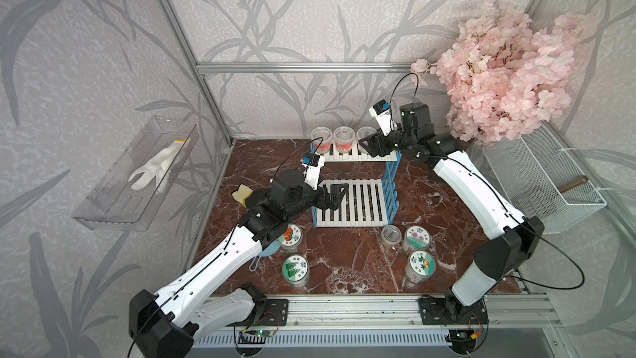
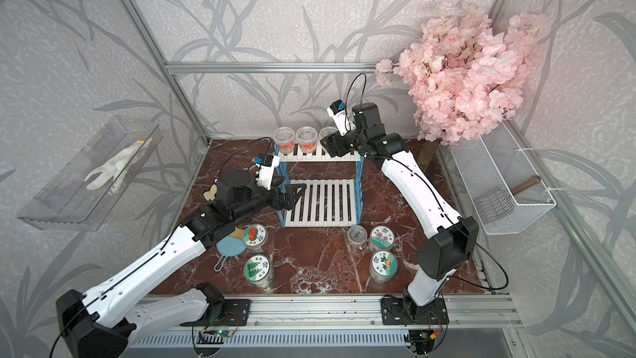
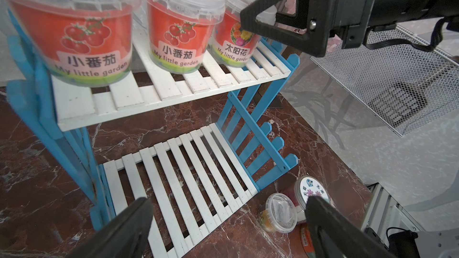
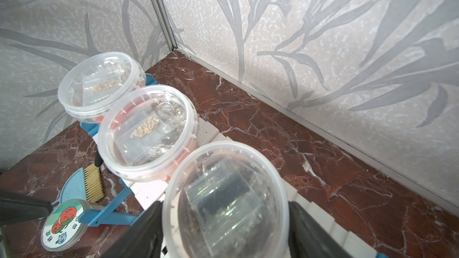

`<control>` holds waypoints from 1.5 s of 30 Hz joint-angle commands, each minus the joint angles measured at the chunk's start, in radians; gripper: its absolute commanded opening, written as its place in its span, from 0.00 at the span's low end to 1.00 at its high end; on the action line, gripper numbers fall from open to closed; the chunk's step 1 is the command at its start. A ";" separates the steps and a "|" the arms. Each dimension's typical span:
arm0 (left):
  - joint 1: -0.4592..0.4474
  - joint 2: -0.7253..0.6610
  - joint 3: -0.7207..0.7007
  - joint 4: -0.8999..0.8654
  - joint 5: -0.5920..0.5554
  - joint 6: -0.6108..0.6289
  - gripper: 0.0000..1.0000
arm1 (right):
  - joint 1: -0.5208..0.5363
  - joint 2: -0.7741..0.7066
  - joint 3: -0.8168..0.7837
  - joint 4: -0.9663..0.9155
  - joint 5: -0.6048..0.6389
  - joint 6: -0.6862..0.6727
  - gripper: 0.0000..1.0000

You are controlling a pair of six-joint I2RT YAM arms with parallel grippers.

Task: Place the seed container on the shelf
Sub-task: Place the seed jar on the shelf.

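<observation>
- Up on the top white slatted tier of the shelf (image 1: 348, 157), the seed container (image 4: 224, 170) stands upright at the end nearer the right arm. It is the third in a row of clear lidded tubs.
- The left wrist view shows a flower picture on its label. Through its clear lid, the right wrist view shows a small plastic bag with dark contents.
- The right gripper (image 1: 370, 146) is closed around this tub. Its black fingers (image 4: 313, 234) press against opposite sides just under the rim, and the tub's base rests on the slats.
- Two tomato tubs (image 3: 74, 33) stand close beside it on the same tier, each holding a bag of pale seeds.
- The left gripper (image 3: 227, 207) hovers over the lower tier with its jaws wide apart, gripping nothing.
- In front of the shelf, on the marble tabletop (image 1: 344, 270), stand four lidded jars (image 1: 295, 268) with picture labels, two on each side.
- A small clear cup (image 1: 391, 234) sits just beside the pair on the right arm's side.
- A blue dustpan (image 2: 229, 247) with a brush (image 4: 93, 182) on it lies next to the tomato-lidded jar, partly under the left arm.
- A clear wall tray (image 1: 113, 208) holds a white glove (image 1: 155, 168).
- On the opposite wall hangs a mesh basket (image 1: 550, 173), with pink blossoms (image 1: 506, 74) above it.
</observation>
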 commanded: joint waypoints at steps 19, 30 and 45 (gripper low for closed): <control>0.006 0.000 0.027 0.006 0.001 0.016 1.00 | -0.008 0.001 -0.021 0.060 -0.026 0.021 0.76; 0.005 0.003 0.031 -0.003 0.008 0.018 1.00 | -0.008 -0.015 -0.030 0.058 -0.006 0.016 0.80; 0.005 0.002 0.032 -0.005 0.010 0.010 1.00 | -0.007 -0.066 -0.054 0.047 -0.022 0.015 0.91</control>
